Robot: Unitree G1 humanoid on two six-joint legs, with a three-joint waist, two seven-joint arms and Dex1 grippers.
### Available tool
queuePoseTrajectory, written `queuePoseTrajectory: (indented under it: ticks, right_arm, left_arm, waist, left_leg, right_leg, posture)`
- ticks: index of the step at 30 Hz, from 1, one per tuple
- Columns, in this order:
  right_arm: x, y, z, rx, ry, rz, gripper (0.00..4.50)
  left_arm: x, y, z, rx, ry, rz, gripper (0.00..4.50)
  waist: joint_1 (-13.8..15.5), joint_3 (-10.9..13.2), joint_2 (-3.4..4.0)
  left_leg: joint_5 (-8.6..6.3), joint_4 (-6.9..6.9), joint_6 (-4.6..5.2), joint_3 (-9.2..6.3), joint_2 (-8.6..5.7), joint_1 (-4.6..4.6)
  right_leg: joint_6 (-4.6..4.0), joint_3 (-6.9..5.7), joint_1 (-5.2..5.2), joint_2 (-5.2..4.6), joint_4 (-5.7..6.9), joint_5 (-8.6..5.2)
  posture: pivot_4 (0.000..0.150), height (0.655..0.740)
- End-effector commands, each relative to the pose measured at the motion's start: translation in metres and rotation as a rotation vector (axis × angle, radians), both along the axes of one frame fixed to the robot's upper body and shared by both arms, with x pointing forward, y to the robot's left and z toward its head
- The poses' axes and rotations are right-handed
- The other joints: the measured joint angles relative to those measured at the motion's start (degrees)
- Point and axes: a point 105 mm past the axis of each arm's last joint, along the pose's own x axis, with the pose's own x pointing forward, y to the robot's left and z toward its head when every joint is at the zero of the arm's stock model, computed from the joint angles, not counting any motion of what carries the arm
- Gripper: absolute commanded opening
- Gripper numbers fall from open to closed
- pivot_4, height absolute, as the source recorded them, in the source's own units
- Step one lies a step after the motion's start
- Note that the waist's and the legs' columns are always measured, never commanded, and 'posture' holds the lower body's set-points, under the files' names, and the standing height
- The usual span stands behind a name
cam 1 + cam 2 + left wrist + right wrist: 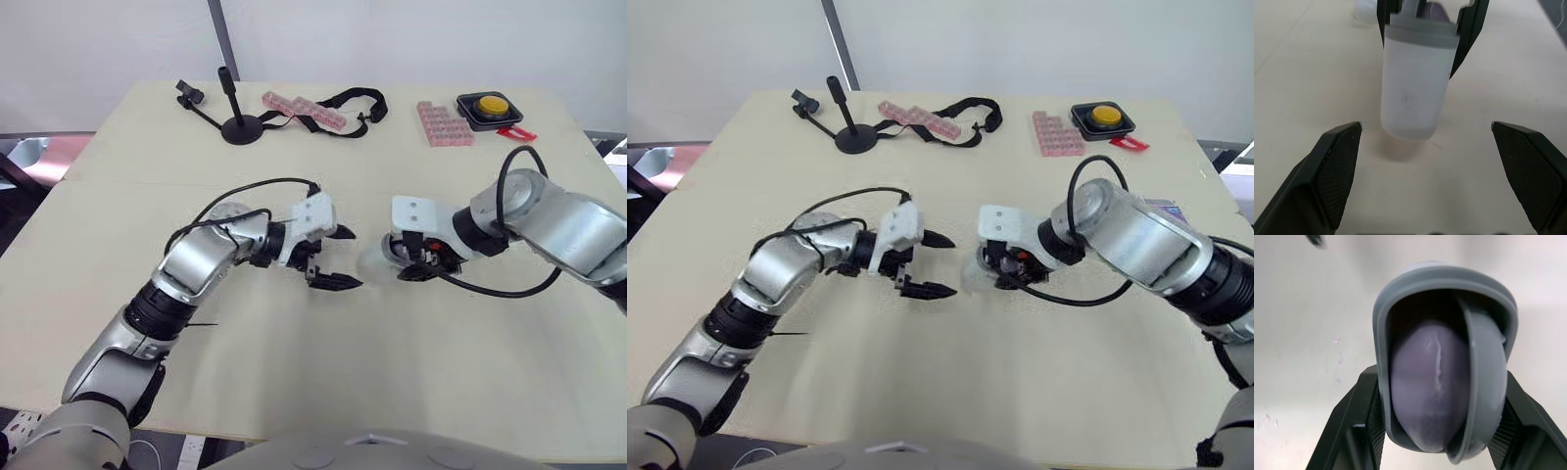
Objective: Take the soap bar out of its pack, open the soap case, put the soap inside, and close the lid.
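Right wrist view: right hand [1440,406] clamped on soap case [1382,333], purple soap [1425,382] inside, lid [1486,382] ajar.
Left hand [1425,126]: fingers wide apart, empty, just left of the case.
Case place: middle of desk [392,372].

Soap case [1413,88] before left pincer [351,258]; other things at far side of table [323,372]

The soap case [1411,93] is frosted, matt plastic; the soap [1430,382] looks smooth and waxy; the table [392,352] is matt.
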Motion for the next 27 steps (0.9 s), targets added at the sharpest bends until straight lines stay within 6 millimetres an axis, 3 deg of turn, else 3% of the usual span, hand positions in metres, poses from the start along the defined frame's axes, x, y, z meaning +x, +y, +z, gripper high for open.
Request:
queuePoseTrajectory:
  ticks: [1,10,27]
  right_arm:
    - [0.004,0.004,0.012,-0.018,-0.058,0.027,2.05]
    - [0.010,0.009,0.014,-0.050,-0.082,0.065,2.05]
    - [0.010,0.016,0.012,-0.056,-0.090,0.090,2.05]
  left_arm:
    - [0.002,-0.008,0.006,-0.033,-0.078,-0.001,4.50]
    - [0.008,-0.026,0.012,-0.117,-0.067,0.052,4.50]
    - [0.006,-0.036,0.012,-0.119,-0.049,0.025,4.50]
  waist:
    - [0.1,0.0,0.00]
    - [0.1,0.0,0.00]
    - [0.1,0.0,0.00]
  left_leg:
    - [0.00,0.00,0.00,0.00,0.00,0.00]
    - [0.00,0.05,0.00,0.01,-0.01,0.00]
    - [0.01,0.11,0.01,0.01,0.00,0.03]
  right_leg:
    - [0.00,0.00,-0.01,-0.01,0.01,0.00]
    - [-0.01,0.21,-0.02,0.04,0.22,0.00]
    - [-0.01,0.48,-0.07,0.10,0.31,0.00]
  posture:
    - [0.150,0.7096]
    - [0.150,0.7096]
    - [0.150,0.7096]
